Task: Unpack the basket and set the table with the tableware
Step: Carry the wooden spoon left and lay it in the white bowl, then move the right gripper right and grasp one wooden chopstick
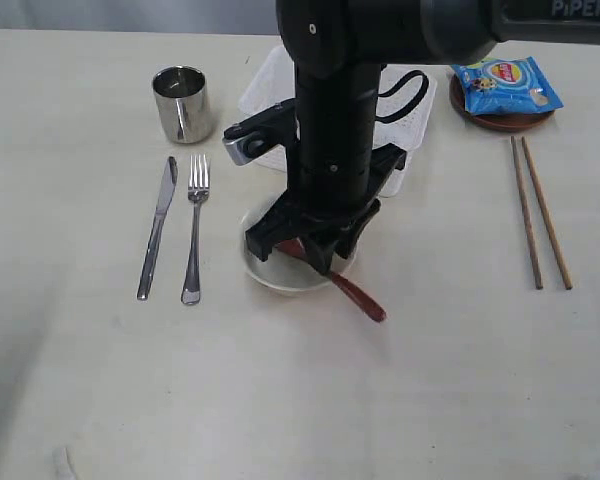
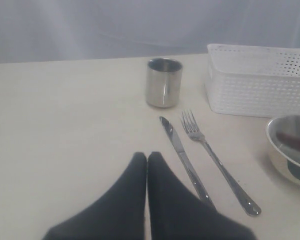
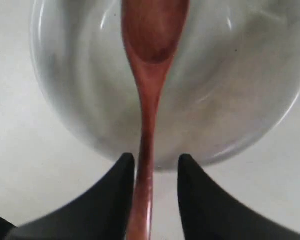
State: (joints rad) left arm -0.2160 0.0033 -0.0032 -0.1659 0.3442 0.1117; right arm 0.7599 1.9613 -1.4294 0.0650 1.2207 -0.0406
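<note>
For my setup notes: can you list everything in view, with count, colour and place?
table: one, off-white, under everything
basket: one, white, at the back
cup: one, steel, back left
knife: one, steel, left of the fork
fork: one, steel, left of the bowl
bowl: one, cream, centre
spoon: one, reddish-brown, head in the bowl, handle over its rim
chopsticks: two, wooden, right
plate: one, brown, back right
chip packet: one, blue, on the plate
right jaws: black, apart either side of the spoon handle
left jaws: black, shut, raised above the table
</note>
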